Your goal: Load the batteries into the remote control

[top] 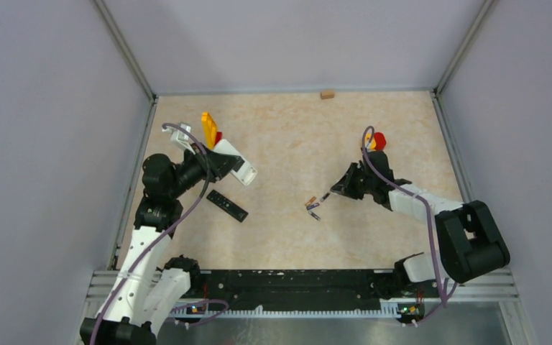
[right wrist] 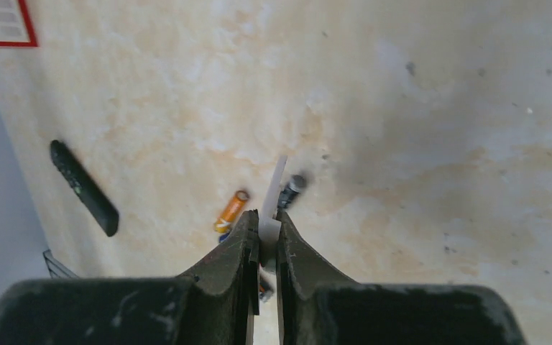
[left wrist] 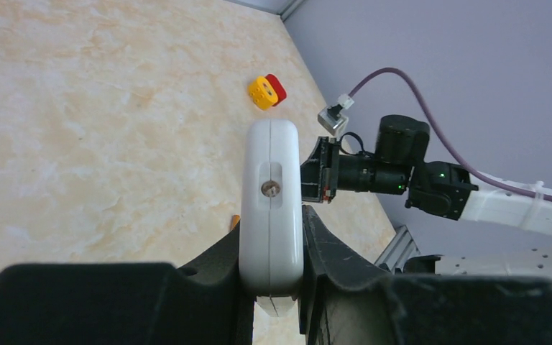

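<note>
My left gripper is shut on a white remote and holds it off the table; in the left wrist view the remote stands end-on between the fingers of that gripper. My right gripper is shut on a thin white flat piece, low over the batteries. In the right wrist view an orange battery lies just left of the gripper and a dark battery just right of the white piece. Another battery shows partly under the jaws.
A black remote lies on the table below the left gripper, also in the right wrist view. A yellow and red toy stands behind the left gripper, another behind the right arm. A small brown block sits at the back wall.
</note>
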